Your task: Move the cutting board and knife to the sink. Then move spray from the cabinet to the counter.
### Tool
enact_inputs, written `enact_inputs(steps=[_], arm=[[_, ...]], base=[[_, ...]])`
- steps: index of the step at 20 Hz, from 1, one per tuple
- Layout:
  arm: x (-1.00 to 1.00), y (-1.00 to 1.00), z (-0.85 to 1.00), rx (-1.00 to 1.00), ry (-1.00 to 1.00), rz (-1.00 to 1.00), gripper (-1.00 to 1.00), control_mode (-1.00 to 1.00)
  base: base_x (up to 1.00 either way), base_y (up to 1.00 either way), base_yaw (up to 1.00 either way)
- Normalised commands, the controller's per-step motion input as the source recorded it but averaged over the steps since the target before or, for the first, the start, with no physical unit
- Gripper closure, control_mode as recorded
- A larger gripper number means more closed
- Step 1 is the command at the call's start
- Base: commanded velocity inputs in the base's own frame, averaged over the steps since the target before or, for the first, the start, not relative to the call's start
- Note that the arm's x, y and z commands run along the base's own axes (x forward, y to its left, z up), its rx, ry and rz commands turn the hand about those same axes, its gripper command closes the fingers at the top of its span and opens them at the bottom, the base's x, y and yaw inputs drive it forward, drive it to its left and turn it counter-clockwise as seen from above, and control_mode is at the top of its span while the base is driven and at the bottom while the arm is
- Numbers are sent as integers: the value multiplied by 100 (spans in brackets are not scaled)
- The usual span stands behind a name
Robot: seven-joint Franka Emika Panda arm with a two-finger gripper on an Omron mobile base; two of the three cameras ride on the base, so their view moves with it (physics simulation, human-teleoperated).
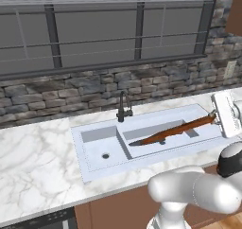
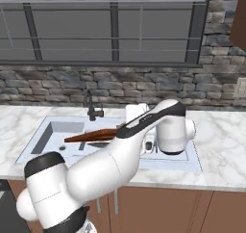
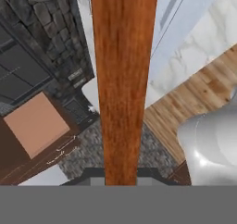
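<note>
One step is under way: the cutting board (image 1: 176, 131) hangs tilted over the sink (image 1: 94, 150), stretching away from the gripper (image 1: 213, 115) with its far end above the basin (no knife visible). Next it should be lowered and released. Arm reaches out rightward; its jaws are clamped on the board's near edge.

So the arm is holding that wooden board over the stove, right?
Not the stove. The gripper holds the cutting board over the sink, its far end hanging above the basin. The left base view shows this.
</note>
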Motion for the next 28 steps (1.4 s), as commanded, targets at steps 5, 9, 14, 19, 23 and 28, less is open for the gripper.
enact_inputs(steps=[5,9,14,19,23,28], arm=[[42,0,-54,-4,2,0,100,-100],[48,0,-48,0,0,3,100,-100],[27,0,-44,0,-1,8,100,-100],[38,-9,-22,0,-4,4,100,-100],[48,-14,-16,0,-3,2,100,-100],[48,-3,-30,0,0,0,100,-100]], base=[[0,0,0],[0,0,0],[0,0,0],[0,0,0],[0,0,0],[0,0,0]])
